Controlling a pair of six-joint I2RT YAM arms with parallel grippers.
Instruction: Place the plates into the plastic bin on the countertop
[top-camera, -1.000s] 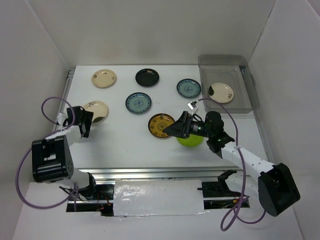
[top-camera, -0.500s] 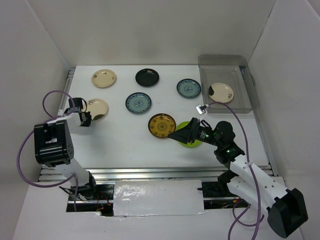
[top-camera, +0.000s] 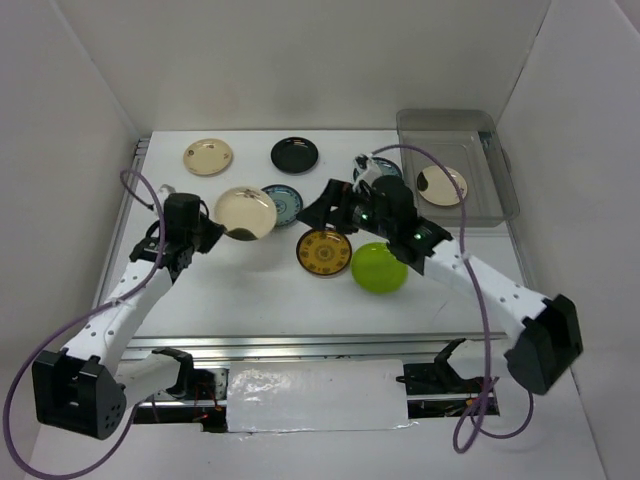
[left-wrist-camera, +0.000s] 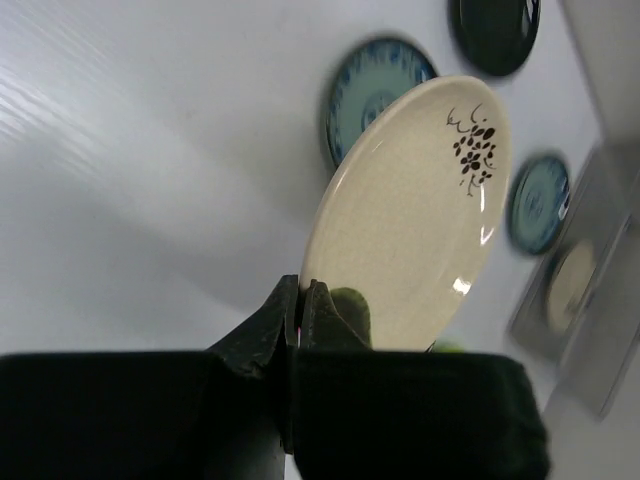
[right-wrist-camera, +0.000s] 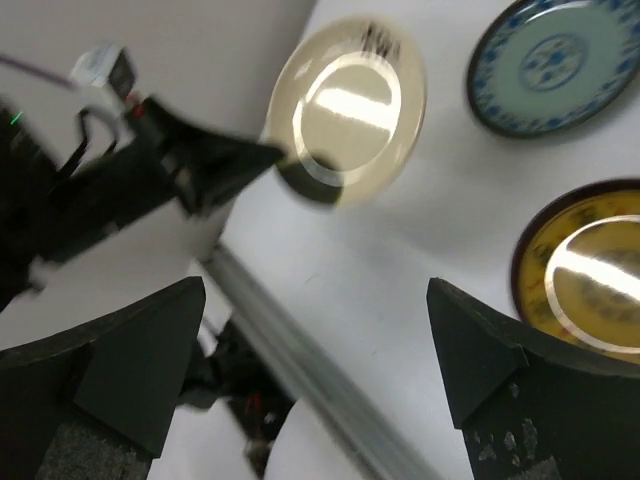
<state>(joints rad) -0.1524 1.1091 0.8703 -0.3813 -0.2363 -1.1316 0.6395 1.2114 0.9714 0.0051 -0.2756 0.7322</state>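
My left gripper (top-camera: 207, 229) is shut on the rim of a cream plate (top-camera: 245, 212) with a dark flower mark, holding it tilted above the countertop (top-camera: 250, 290). The left wrist view shows that plate (left-wrist-camera: 420, 210) pinched edge-on between the fingers (left-wrist-camera: 322, 310). My right gripper (top-camera: 325, 206) hangs open and empty just right of it, above the amber plate (top-camera: 323, 252). A lime green plate (top-camera: 379, 267) lies beside the amber one. A cream plate (top-camera: 208, 156) and a black plate (top-camera: 294, 154) lie at the back. The plastic bin (top-camera: 470, 140) at the back right holds one cream plate (top-camera: 441, 185).
One blue-patterned plate (top-camera: 288, 203) lies half hidden behind the held plate, and another (top-camera: 381, 170) is partly covered by my right arm. White walls close in the sides and back. A metal rail (top-camera: 300, 345) runs along the near edge.
My left gripper shut on the cream plate at the left, lifted it and carried it right toward the middle. My right arm swung from over the lime green plate back and left.
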